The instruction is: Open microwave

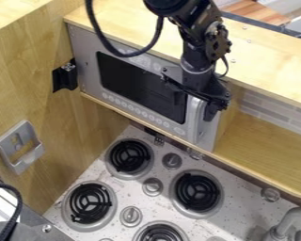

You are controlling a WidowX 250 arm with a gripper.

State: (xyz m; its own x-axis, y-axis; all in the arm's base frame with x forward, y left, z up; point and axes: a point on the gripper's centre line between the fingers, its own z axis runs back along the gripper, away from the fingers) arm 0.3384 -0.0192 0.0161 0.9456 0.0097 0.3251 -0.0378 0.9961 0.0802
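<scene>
Nearest, the speckled pale metal stove top point(154, 207) is seen, with its round black coil burners point(197, 192) set below the level of the appliance. Just beyond it, the boxy silver toy microwave point(85, 59) is held in the wooden frame, its black oblong window point(137, 87) facing the stove and its door apparently shut.

At the right-hand end of that door is mounted the long, pale silver upright handle point(194, 120). Its long axis is run from top to bottom of the door, across the long side of the window; its upper end is partly covered by the black two-finger gripper point(195, 107). The fingers are parted fairly wide, one to the window side and one to the outer side, so that the handle lies between and slightly below them. No firm hold is shown, and whether either finger is touched by the handle cannot be told.

The spread is thus set across the handle's axis, as would be wanted for a pinch or a hooked pull. The door should probably be drawn outward, toward the stove side; if the fingers are kept too high, the handle may be slipped off.

Farthest, the black arm point(200, 28) is placed over the pale wooden top point(266, 61).
</scene>
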